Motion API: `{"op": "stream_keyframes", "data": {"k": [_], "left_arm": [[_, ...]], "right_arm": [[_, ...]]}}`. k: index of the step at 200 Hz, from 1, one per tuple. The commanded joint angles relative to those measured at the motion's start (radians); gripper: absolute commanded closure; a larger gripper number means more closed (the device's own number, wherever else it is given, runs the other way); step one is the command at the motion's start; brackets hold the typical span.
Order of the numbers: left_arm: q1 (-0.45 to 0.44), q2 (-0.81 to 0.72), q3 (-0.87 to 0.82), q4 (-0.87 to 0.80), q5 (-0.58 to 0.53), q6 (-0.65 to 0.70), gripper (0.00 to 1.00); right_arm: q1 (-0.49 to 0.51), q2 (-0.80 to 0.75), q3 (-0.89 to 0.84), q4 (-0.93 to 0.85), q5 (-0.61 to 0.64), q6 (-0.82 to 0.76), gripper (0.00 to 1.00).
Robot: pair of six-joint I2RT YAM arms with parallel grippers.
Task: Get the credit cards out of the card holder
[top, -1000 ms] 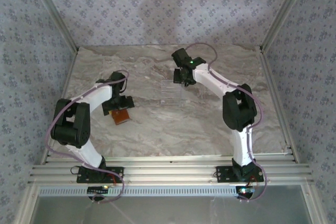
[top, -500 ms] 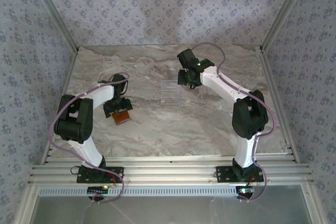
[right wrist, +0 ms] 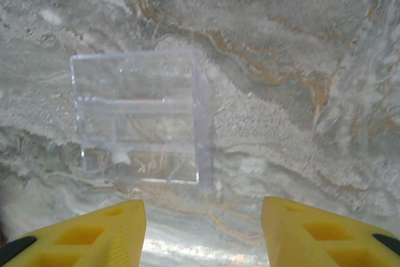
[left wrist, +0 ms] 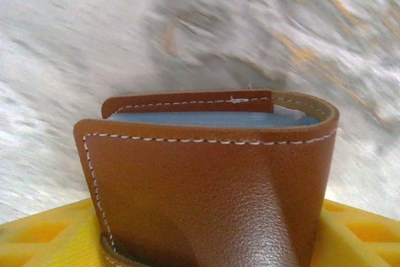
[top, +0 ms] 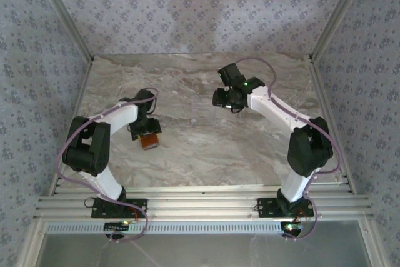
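Grasp step: the card holder (top: 149, 141), left of centre on the worktop (top: 250, 148), sits between the left fingers (left wrist: 44, 236); whether they pinch it cannot be told. The right fingers (right wrist: 94, 232) are spread above the clear rack (right wrist: 140, 117). Next, judged: a firm hold, then drawing out the cards.

The table (top: 187, 161) holds 1 card holder (left wrist: 206, 179) and 1 clear plastic rack (right wrist: 140, 117).

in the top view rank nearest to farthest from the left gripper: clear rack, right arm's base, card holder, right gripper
1. card holder, right at the left gripper
2. clear rack, mid-table, to its right
3. right gripper, just past the rack
4. right arm's base, near edge, far right
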Motion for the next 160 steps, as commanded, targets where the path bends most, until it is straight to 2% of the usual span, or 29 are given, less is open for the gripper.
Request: {"op": "stream_keyframes", "data": {"k": [1,35,73,97,130,160], "left_arm": [[-0.098,-0.036,0.012,-0.059,0.044,-0.005,0.28],[-0.269,-0.009,0.062,-0.065,0.040,-0.119,0.26],[-0.426,0.116,0.197,-0.089,0.026,-0.225,0.25],[-0.485,0.191,0.289,-0.132,0.014,-0.260,0.25],[-0.535,0.243,0.326,-0.121,0.042,-0.308,0.25],[-0.559,0.254,0.350,-0.120,0.051,-0.289,0.21]], "right_arm": [[-0.004,-0.067,-0.052,0.006,-0.054,0.029,0.47],[-0.021,-0.138,-0.126,-0.014,-0.023,0.033,0.47],[-0.066,-0.207,-0.218,0.017,-0.028,0.041,0.47],[-0.089,-0.221,-0.235,0.022,-0.053,0.039,0.47],[-0.100,-0.234,-0.277,0.019,-0.070,0.016,0.47],[-0.110,-0.244,-0.297,0.023,-0.096,0.008,0.47]]}}
